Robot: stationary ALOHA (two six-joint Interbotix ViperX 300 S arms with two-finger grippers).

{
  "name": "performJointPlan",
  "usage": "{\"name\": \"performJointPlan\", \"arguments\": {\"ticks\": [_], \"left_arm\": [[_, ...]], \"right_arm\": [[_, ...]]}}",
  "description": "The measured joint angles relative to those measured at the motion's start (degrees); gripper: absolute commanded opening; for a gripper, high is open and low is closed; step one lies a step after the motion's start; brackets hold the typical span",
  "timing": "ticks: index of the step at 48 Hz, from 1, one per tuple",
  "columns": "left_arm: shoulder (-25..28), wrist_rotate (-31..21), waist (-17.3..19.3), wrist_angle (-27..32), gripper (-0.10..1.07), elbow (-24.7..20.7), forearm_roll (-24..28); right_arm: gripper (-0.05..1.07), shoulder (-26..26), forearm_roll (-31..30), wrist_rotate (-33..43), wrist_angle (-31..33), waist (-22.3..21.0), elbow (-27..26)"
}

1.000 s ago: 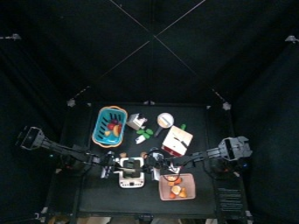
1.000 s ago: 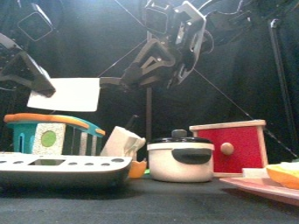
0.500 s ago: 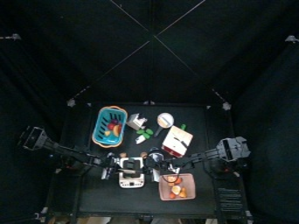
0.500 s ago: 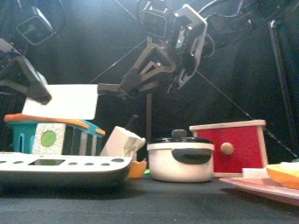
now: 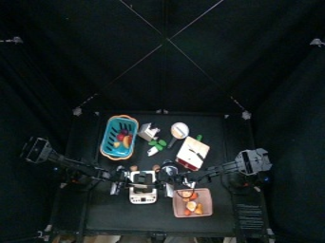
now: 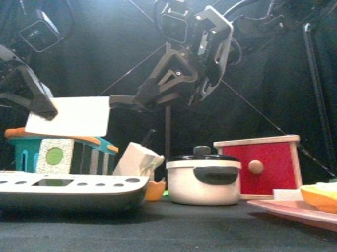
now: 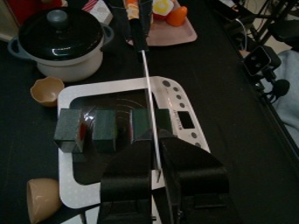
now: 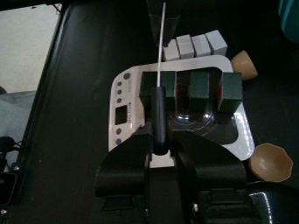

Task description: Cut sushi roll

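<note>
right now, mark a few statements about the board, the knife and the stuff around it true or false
1. The sushi roll lies on the white cutting board. True.
2. The right hand grips the knife by its handle. True.
3. The black pot has its lid off. False: the lid is on, knob up.
4. In the front view the red box stands left of the pot. False: it stands to the pot's right.
5. The pink plate is empty. False: orange food lies on it.
</note>
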Motion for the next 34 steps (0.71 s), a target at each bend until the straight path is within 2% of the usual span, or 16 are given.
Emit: {"name": "performJointPlan", "arguments": {"ticks": [34], "left_arm": [[1.14,-0.09,-0.70,0.00,0.45,0.00,-1.14]], "right_arm": [[0.50,0.35,0.26,0.09,0.00,0.00,-0.18]]}}
